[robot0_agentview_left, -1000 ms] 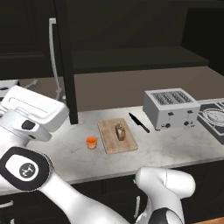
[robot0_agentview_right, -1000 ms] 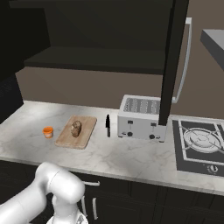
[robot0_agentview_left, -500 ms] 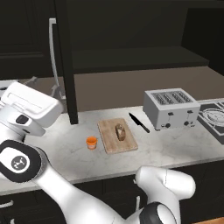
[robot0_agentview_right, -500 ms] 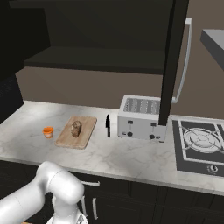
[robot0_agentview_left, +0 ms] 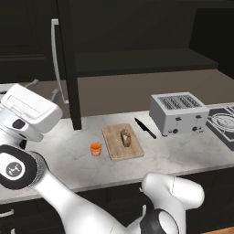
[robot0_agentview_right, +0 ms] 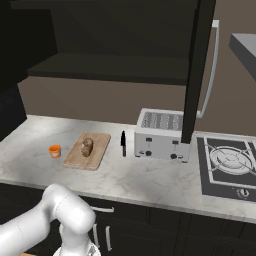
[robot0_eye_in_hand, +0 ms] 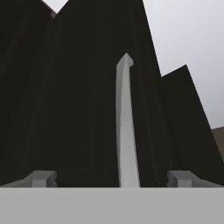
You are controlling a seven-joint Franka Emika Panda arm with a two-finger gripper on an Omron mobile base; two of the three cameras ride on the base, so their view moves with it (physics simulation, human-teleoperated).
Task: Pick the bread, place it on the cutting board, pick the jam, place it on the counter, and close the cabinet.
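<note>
1. The bread lay on the cutting board, and the jam stood on the bench just beside it.
2. The claw stood wide and empty, facing the open cabinet door.
3. The door's silver bar handle ran lengthwise straight ahead, centred between the fingertips.
4. Closing looked like the remaining step.

Bread on cutting board; jam beside it on counter
</note>
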